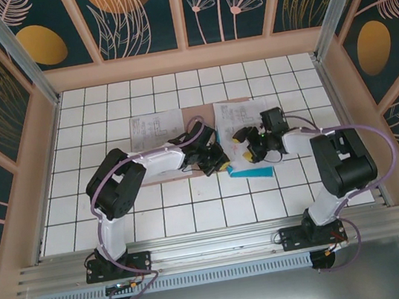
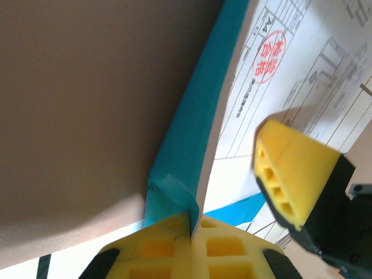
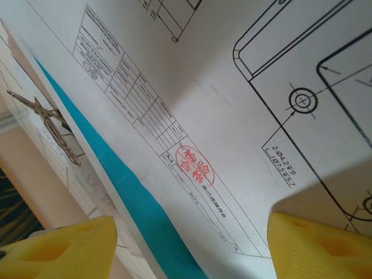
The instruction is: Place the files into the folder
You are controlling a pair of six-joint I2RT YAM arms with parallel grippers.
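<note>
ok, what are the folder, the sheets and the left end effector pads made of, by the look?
Folder: matte pinkish-brown card, seemingly; even, no gloss.
White sheet: thin paper, printed with black line drawings and a red stamp.
Teal sheet: thin coloured paper, possibly plastic film; edge creased.
Left end effector pads: yellow moulded foam or soft plastic, unclear which; square hollow cells show.

Matt card folder [image 2: 87,104], smooth paper files [image 3: 221,75]

White-and-black arms [image 1: 160,163], lilac cables [image 1: 102,235], yellow claw pads [image 3: 58,247].
</note>
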